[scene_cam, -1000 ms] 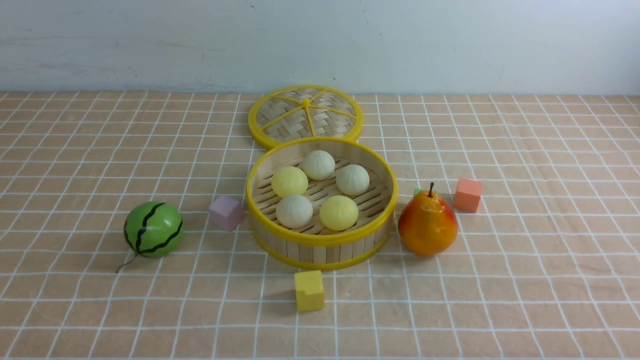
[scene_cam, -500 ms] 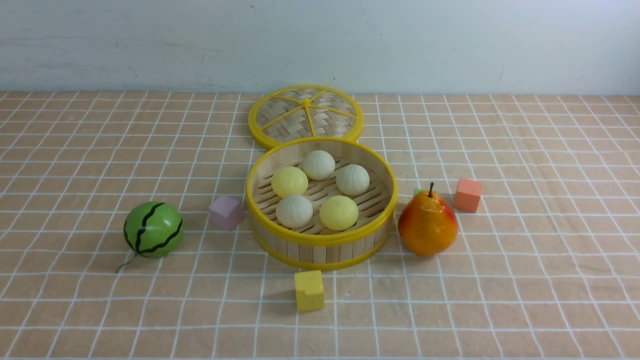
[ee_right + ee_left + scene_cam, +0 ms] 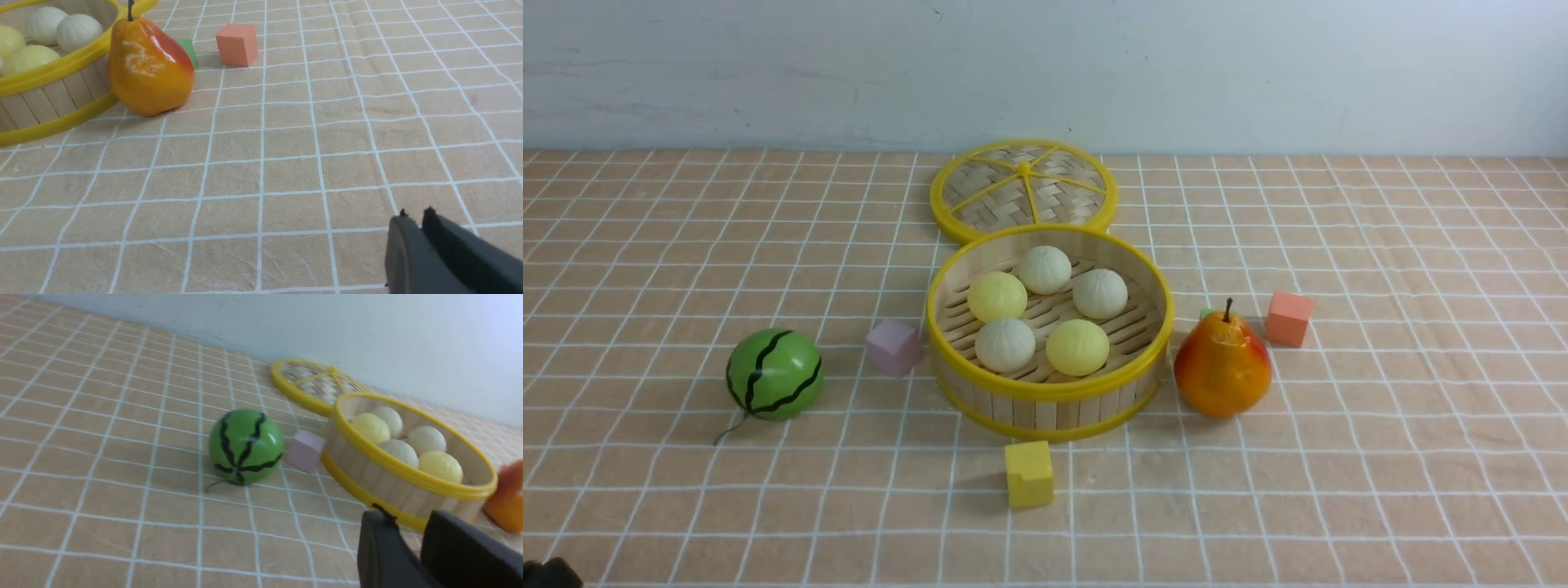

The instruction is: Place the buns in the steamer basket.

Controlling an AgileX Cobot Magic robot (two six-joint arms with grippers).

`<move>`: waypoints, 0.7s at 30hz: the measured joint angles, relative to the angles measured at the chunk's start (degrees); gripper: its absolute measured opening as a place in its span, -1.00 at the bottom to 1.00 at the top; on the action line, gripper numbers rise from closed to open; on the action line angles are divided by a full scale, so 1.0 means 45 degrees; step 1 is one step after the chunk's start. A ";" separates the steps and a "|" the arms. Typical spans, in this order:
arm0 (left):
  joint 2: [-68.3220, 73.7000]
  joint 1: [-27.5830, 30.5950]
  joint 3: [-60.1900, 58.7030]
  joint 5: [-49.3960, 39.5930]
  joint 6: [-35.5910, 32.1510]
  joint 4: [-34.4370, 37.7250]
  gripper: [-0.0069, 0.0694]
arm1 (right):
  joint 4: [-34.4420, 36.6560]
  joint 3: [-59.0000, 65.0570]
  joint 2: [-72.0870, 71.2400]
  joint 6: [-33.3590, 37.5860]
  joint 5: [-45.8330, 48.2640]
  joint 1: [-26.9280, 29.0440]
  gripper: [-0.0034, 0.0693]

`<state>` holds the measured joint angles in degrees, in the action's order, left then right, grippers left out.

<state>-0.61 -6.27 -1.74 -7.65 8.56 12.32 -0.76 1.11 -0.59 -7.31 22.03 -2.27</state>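
Observation:
The steamer basket (image 3: 1049, 394) stands mid-table. Five buns lie inside it: three off-white (image 3: 1045, 269) (image 3: 1100, 293) (image 3: 1005, 344) and two pale yellow (image 3: 997, 296) (image 3: 1077, 347). In the left wrist view my left gripper (image 3: 408, 516) is held well above the table, in front of and to the left of the basket (image 3: 408, 469). Its jaws stand a narrow gap apart and are empty. In the right wrist view my right gripper (image 3: 416, 212) is shut and empty over bare cloth, well to the right of the basket (image 3: 49, 69).
A flat woven lid (image 3: 1023, 189) lies behind the basket. A striped green watermelon ball (image 3: 774, 374) and a pink cube (image 3: 893, 346) sit to its left. A pear (image 3: 1223, 367), a green cube (image 3: 188, 49) and an orange cube (image 3: 1289, 318) sit to its right. A yellow cube (image 3: 1029, 474) lies in front.
A dark part of my left arm has come into the bottom left corner of the front view. The buns and the other things have not moved.

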 joint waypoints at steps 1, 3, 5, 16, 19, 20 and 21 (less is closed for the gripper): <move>0.0000 0.0250 0.0000 -0.0415 0.0208 0.0037 -0.70 | 0.0000 0.0000 0.0000 0.0000 0.0000 0.0000 -0.76; 0.0000 0.0320 0.0000 -0.1613 0.0219 -0.0026 -0.85 | 0.0000 0.0000 0.0000 0.0000 0.0000 0.0000 -0.76; 0.0000 0.0257 -0.0010 -0.2789 0.0163 -0.0065 -0.85 | 0.0000 0.0000 0.0000 0.0000 0.0000 0.0000 -0.75; 0.0000 0.0091 -0.0010 -0.3231 0.0362 0.0215 -0.85 | 0.0000 0.0000 0.0000 0.0000 0.0000 0.0000 -0.71; 0.0000 0.0091 -0.0010 -0.3231 0.0400 0.0215 -0.85 | 0.0000 0.0000 0.0000 0.0000 0.0000 0.0000 -0.70; 0.0000 0.0091 -0.0010 -0.3231 0.0400 0.0215 -0.85 | 0.0000 0.0000 0.0000 0.0000 0.0000 0.0000 -0.70; 0.0000 0.0091 -0.0010 -0.3231 0.0400 0.0215 -0.85 | 0.0000 0.0000 0.0000 0.0000 0.0000 0.0000 -0.69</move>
<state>-0.61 -5.87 -1.78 -22.19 10.36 13.29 -0.76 1.11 -0.59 -7.31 22.03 -2.27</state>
